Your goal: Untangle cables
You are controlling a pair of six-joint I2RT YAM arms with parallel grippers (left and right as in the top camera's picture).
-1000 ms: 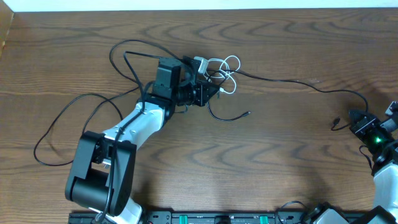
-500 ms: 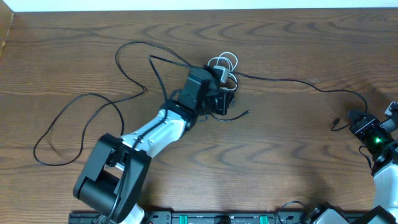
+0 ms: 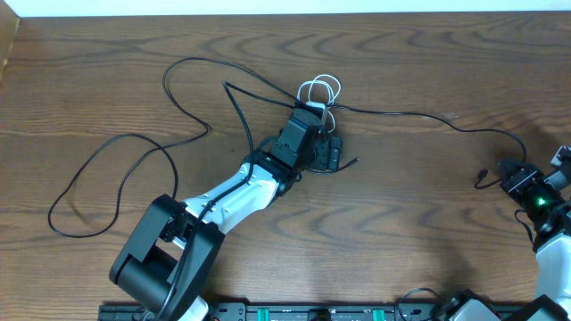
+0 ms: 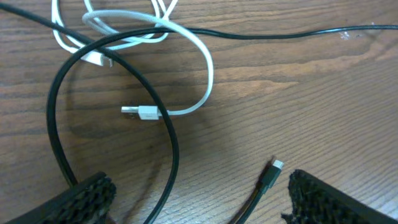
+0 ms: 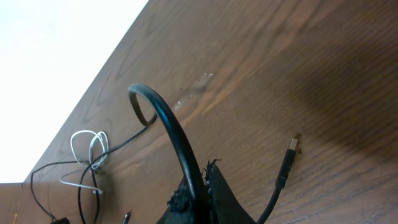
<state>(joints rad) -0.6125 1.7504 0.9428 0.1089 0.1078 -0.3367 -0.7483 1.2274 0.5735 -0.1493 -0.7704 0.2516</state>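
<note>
The white cord (image 3: 319, 93) lies coiled at mid table, crossed by the long black cord (image 3: 192, 64), which loops far left and runs right to my right gripper (image 3: 512, 173). My left gripper (image 3: 323, 153) hovers open just in front of the tangle. In the left wrist view the white cord (image 4: 200, 59) and its plug (image 4: 140, 112) lie ahead of the left gripper (image 4: 202, 202); a black cord strand (image 4: 173, 155) and a black plug end (image 4: 271, 177) lie between the fingers, untouched. My right gripper (image 5: 202, 186) is shut on the black cord (image 5: 174, 134); another plug end (image 5: 288, 158) lies beside it.
The table's far edge (image 3: 285, 14) meets a white wall. A black rail (image 3: 312, 313) runs along the near edge between the arm bases. The left arm (image 3: 223, 198) stretches diagonally over the table's left middle.
My left gripper, shut before, has opened. It swung right and toward the front, and the cords it was shut on now lie on the table. The right arm has not moved.
</note>
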